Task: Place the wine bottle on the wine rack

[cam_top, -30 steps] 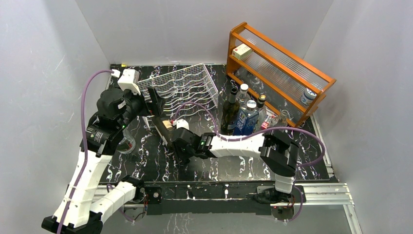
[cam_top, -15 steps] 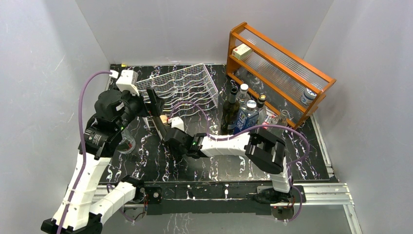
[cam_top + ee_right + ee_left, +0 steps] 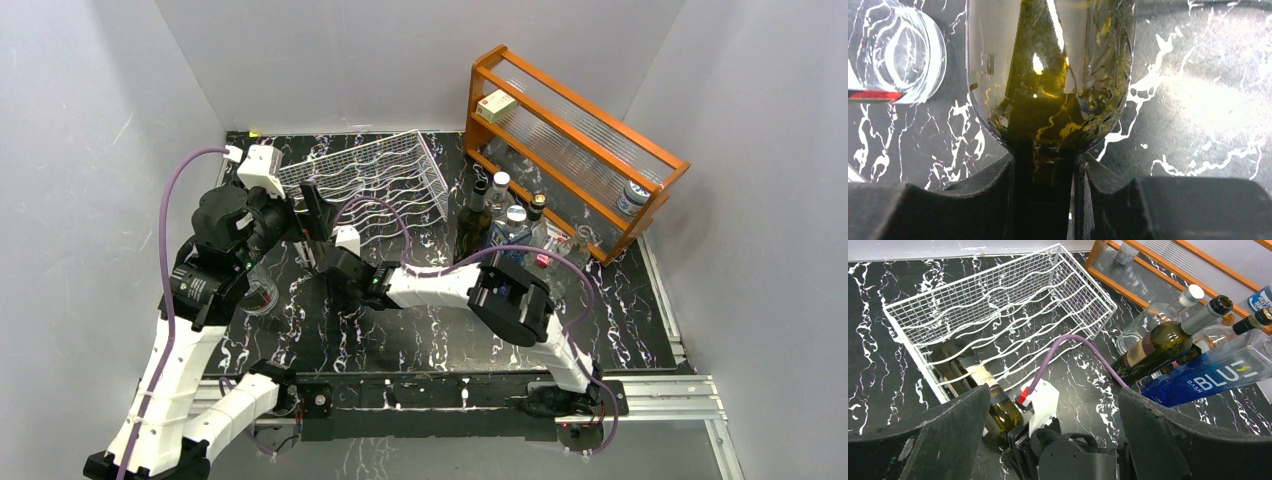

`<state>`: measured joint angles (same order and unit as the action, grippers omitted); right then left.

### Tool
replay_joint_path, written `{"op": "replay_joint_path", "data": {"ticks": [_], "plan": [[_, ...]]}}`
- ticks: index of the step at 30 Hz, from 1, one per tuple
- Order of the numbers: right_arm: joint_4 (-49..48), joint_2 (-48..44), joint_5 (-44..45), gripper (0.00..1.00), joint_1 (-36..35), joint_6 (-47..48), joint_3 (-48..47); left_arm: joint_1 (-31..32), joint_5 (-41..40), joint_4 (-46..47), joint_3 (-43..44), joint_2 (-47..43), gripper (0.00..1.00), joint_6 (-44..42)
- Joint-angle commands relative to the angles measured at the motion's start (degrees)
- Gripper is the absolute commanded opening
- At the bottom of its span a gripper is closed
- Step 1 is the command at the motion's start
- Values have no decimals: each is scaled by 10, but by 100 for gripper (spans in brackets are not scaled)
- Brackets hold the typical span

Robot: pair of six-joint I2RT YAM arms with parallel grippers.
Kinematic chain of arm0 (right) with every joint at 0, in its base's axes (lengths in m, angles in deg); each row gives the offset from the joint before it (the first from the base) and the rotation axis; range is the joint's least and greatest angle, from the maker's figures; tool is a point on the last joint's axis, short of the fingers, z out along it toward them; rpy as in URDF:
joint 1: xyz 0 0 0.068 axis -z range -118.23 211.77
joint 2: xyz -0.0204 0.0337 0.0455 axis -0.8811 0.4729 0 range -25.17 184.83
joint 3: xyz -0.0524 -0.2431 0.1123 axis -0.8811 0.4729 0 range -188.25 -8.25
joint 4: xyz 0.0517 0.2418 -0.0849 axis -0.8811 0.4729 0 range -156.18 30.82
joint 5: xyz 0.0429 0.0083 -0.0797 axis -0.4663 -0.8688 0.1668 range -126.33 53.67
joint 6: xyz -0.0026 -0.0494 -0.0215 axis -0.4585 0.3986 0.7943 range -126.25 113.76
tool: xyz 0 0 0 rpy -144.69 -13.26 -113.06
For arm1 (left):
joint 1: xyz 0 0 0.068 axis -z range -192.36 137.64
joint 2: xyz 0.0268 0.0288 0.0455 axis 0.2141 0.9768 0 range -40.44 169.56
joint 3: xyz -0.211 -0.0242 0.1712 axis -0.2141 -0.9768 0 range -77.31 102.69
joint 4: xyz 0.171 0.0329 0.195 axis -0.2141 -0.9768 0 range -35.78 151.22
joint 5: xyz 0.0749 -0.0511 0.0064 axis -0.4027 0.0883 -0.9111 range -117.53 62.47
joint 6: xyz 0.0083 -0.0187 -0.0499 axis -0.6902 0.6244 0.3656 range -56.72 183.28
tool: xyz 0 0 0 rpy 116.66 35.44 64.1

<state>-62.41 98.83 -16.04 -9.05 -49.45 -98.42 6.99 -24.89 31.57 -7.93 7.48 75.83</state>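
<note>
The white wire wine rack point(image 3: 372, 178) stands at the back left of the table; it also shows in the left wrist view point(image 3: 998, 305). A dark green wine bottle point(image 3: 974, 381) with a pale label lies on its side, its body inside the rack's lowest tier at the near left corner. My right gripper point(image 3: 338, 264) is shut on the bottle's neck, seen in the right wrist view point(image 3: 1045, 167) with the bottle's shoulder point(image 3: 1050, 65) ahead. My left gripper point(image 3: 312, 216) is open and empty, hovering high above the bottle and the right wrist point(image 3: 1053, 415).
An orange wooden shelf point(image 3: 575, 140) stands at the back right. Several upright bottles point(image 3: 500, 232) cluster in front of it, among them a blue one point(image 3: 1218, 375). A clear glass point(image 3: 258, 296) sits left of the right gripper. A purple cable point(image 3: 1073, 347) crosses in front of the rack.
My right arm has stretched left and back, sliding the bottle deeper into the rack's lowest tier. My left gripper has stayed nearly still and open.
</note>
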Motion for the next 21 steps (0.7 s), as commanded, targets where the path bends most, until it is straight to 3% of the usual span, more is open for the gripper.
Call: {"op": "replay_joint_path", "data": {"ticks": [1, 13, 21], "plan": [[-79, 5, 38, 0, 8, -7, -83, 0, 11, -7, 24, -7, 98, -4], [-94, 49, 24, 0, 30, -50, -113, 0, 19, -10, 26, -9, 98, 4], [-91, 78, -16, 7, 39, -49, -139, 0, 18, -11, 24, -15, 98, 1]]}}
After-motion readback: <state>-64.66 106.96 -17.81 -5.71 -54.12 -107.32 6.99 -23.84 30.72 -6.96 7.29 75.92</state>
